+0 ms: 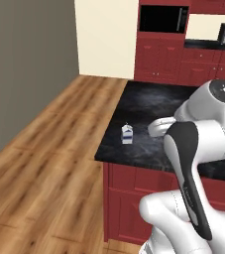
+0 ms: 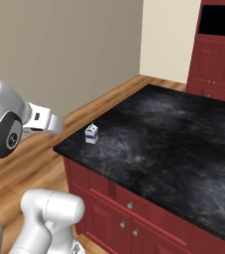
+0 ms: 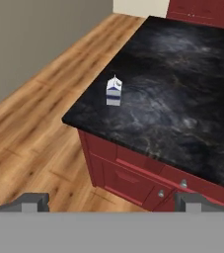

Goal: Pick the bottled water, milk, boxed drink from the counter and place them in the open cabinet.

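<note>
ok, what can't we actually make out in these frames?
- milk print: too small in all three views.
- counter right part: left base view, hidden behind the arm.
- counter's right side: cut by the frame edge in hand and right base views.
- open cabinet: contents unreadable.

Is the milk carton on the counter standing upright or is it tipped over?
Upright. The milk carton stands on its base on the black counter, with its gable top pointing up.
</note>
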